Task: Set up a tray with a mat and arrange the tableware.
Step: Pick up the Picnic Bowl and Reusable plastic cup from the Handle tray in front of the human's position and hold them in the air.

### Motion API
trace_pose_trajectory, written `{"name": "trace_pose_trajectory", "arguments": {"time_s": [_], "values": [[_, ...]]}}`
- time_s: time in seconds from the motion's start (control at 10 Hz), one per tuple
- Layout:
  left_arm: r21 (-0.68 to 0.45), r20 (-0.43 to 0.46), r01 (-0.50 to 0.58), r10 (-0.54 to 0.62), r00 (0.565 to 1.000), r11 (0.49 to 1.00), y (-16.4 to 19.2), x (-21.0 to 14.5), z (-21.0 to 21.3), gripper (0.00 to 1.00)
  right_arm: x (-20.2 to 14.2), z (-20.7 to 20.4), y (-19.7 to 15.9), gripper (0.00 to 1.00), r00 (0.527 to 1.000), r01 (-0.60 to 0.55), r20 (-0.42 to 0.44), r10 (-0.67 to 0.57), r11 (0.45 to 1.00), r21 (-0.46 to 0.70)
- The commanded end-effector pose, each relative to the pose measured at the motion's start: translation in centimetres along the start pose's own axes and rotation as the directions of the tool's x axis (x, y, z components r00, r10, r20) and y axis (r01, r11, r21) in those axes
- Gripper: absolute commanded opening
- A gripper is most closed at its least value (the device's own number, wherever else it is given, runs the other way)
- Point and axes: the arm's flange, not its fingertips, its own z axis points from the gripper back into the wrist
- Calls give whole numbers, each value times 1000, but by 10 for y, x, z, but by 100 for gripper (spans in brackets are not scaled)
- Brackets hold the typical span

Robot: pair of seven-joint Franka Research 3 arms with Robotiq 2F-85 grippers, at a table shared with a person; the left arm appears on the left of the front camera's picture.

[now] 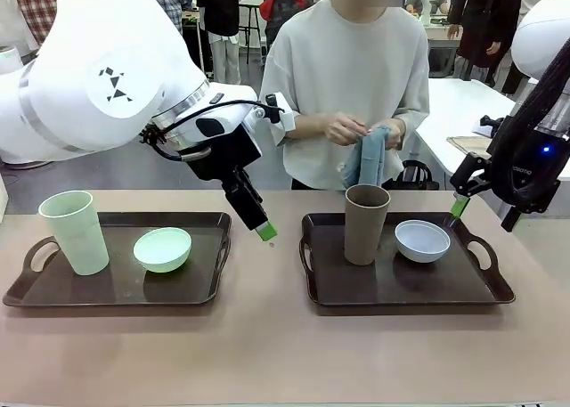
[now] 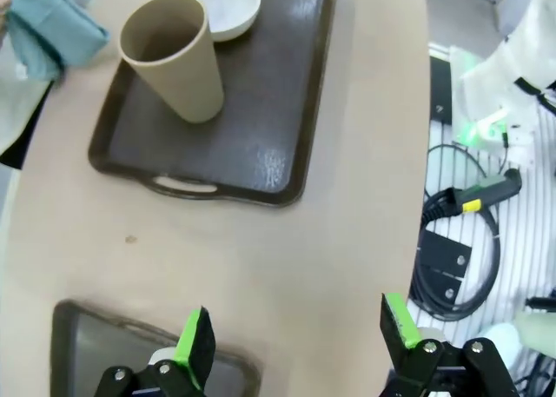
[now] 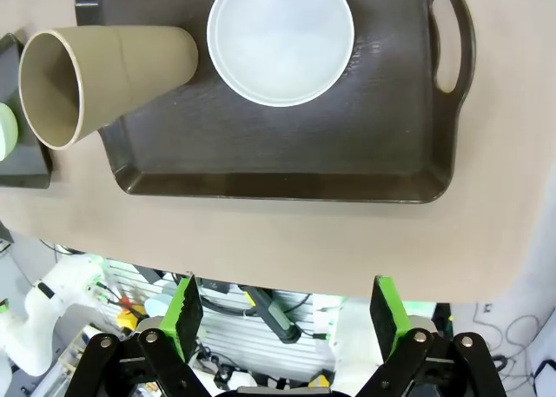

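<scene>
Front view: two dark trays sit side by side on the table (image 1: pixel 267 345). The left tray (image 1: pixel 116 287) carries the pale green cup (image 1: pixel 75 231), upright at its left end, and the pale green bowl (image 1: pixel 162 249) right of centre. The right tray (image 1: pixel 401 287) carries the brown cup (image 1: pixel 366 223), upright in its left half, and the white bowl (image 1: pixel 422 240) beside it toward the far right corner. At the table's far edge, the person's hands (image 1: pixel 343 129) hold a folded blue-grey cloth (image 1: pixel 370 156) above the brown cup.

The left gripper (image 1: pixel 265 231) hovers over the bare strip between the trays, off the left tray's far right corner. The green bowl is near on one side and the brown cup near on the other. The right gripper (image 1: pixel 459 207) hangs off the right tray's far right corner, the white bowl near it.

The front view leaves the jaw gaps unclear; the wrist views settle them. In the left wrist view the left gripper (image 2: pixel 300 332) has its jaws spread wide and holds nothing. One finger is over a corner of the left tray (image 2: pixel 104 336), with the brown cup (image 2: pixel 169 58), white bowl (image 2: pixel 224 6) and cloth (image 2: pixel 48 28) well ahead. In the right wrist view the right gripper (image 3: pixel 282 314) is likewise wide apart and empty, out past the table edge. Ahead lie the right tray (image 3: pixel 261 158), white bowl (image 3: pixel 280 39) and brown cup (image 3: pixel 104 71).
</scene>
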Motion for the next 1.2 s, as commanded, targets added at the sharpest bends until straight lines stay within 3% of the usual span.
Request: {"name": "trace_pose_trajectory", "arguments": {"time_s": [0.0,0.4,0.5,0.6,0.7,0.9,1.1], "values": [[17,-1,29,-29,1000,999,-6,-8,-2,100,0,-3,5,100,1000,-7,-6,7,1000,-17],[-1,-4,8,-8,1000,1000,-2,-2,-2,100,0,-1,3,100,1000,-7,-2,7,1000,-3],[27,51,159,-160,986,987,11,25,-25,100,24,-18,6,100,999,-16,42,18,999,-38],[141,74,196,-207,976,970,18,45,-46,100,32,-27,4,100,997,-37,65,40,998,-53],[153,96,239,-255,962,959,20,60,-62,100,37,-34,0,100,996,-21,81,27,997,-69],[120,131,269,-284,950,956,29,73,-86,100,45,-48,-7,100,995,-21,94,31,994,-104],[19,159,229,-229,960,973,59,77,-97,100,54,-62,-5,100,996,-18,89,31,989,-144]]}}
